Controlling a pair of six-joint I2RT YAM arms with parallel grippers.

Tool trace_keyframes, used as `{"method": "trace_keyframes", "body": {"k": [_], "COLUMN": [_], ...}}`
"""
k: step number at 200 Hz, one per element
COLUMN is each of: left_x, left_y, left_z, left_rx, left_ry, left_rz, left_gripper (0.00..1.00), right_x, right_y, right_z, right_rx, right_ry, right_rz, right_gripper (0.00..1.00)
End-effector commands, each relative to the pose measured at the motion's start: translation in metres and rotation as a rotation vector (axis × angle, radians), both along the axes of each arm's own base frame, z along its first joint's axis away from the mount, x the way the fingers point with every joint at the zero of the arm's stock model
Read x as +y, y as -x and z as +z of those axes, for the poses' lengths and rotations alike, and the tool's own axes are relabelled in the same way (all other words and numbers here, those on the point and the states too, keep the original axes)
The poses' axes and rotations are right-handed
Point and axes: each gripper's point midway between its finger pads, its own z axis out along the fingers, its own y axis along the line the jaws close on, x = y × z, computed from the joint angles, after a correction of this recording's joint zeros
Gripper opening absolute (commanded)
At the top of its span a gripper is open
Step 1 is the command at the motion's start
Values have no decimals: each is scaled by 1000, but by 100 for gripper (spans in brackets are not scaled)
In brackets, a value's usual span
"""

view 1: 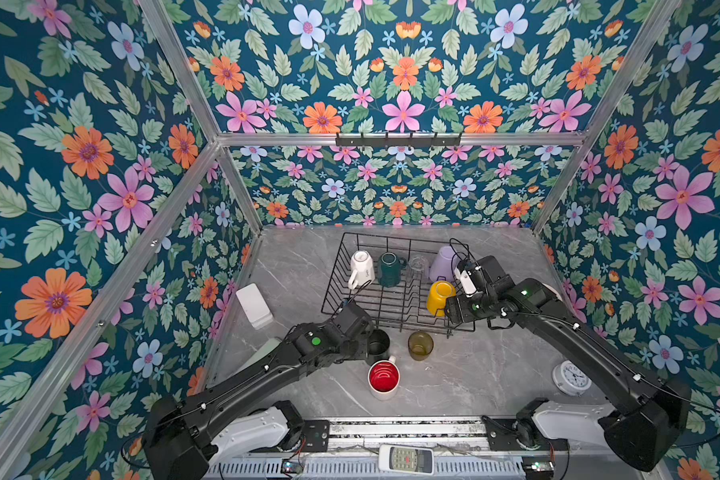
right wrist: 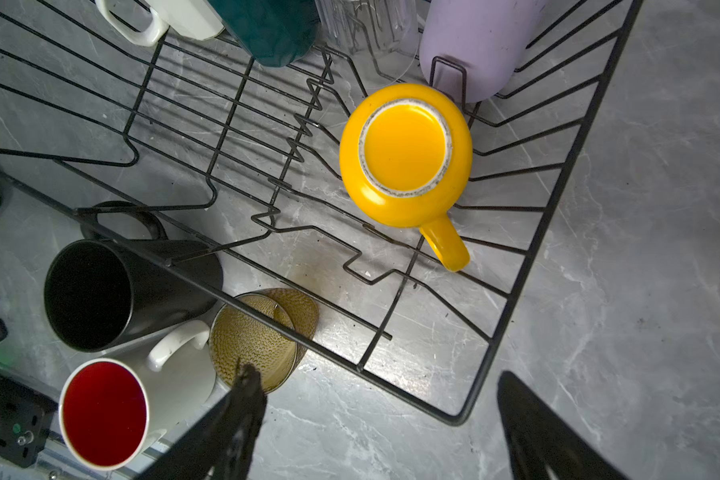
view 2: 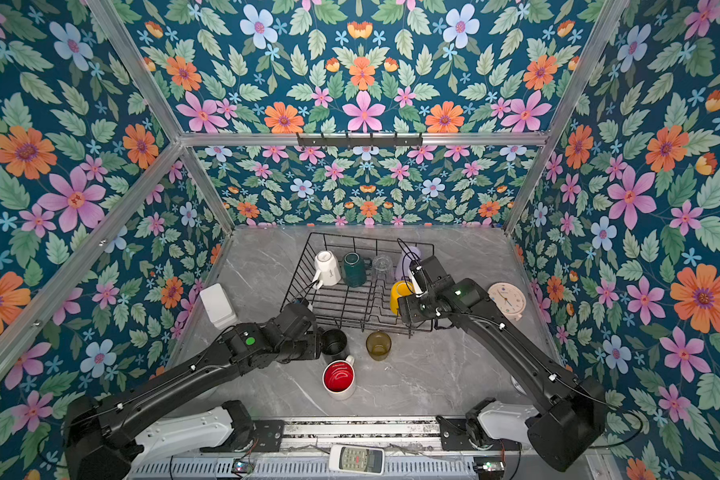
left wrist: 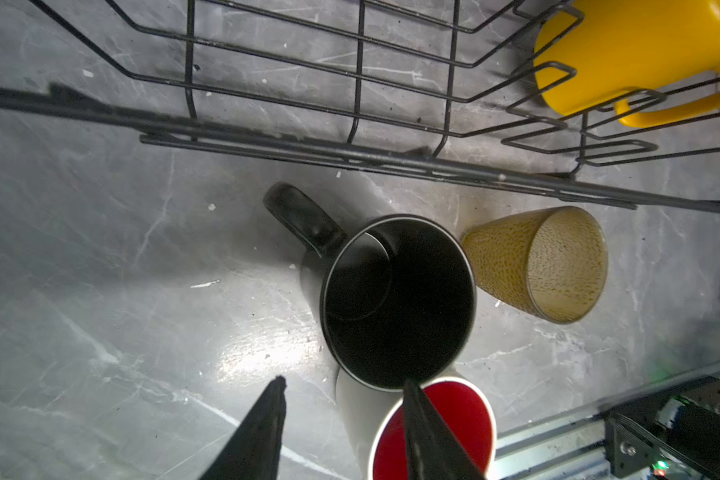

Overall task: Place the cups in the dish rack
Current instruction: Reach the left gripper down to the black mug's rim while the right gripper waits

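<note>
Near black mug (left wrist: 395, 299) rim, left fingers (left wrist: 258, 432) part-open, seen only by wrist cam; right fingers (right wrist: 242, 419) wide, empty.

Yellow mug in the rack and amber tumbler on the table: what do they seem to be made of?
The round yellow mug, upside down, looks like glazed ceramic: glossy skin, and a rough pale unglazed ring around its base. The amber-olive dimpled tumbler is translucent, with a finely textured wall; glass or plastic, I cannot tell which.
</note>
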Motion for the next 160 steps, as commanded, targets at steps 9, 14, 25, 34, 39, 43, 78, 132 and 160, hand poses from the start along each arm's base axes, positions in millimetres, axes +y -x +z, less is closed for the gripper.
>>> {"method": "trace_keyframes", "body": {"k": [9,14,25,34,39,43,78,132,160], "left_x": [2,1,-1,-2,-2,-2,-4,-8,-7], "left_y": [-4,-5,-6,-7,-7,-8,-13,-20,-20], "left_z": [-5,-6,-9,-10,-11,-12,-20,-26,-31], "left_rx": [-3,-2,2,7,8,8,7,2,9], "left_ry": [-39,-41,-50,-52,-57,-60,-86,-85,-101], "left_rz": [15,14,9,8,9,10,16,41,48], "left_gripper": [46,46,45,44,44,44,42,33,31], "right_x": [1,0,0,0,0,0,0,0,0], "right_y": [-2,-2,-1,0,0,-1,1,1,2], "right_z": [1,1,0,0,0,0,-4,-6,-6], "right_rx": [-19,-20,-18,-17,-18,-19,-15,-16,-19], "right_ry": [-5,-2,0,-2,-5,-7,-5,-5,-7], "right_rz": [2,2,2,2,3,2,5,9,12], "right_gripper": [87,87,87,87,87,87,87,88,88]}}
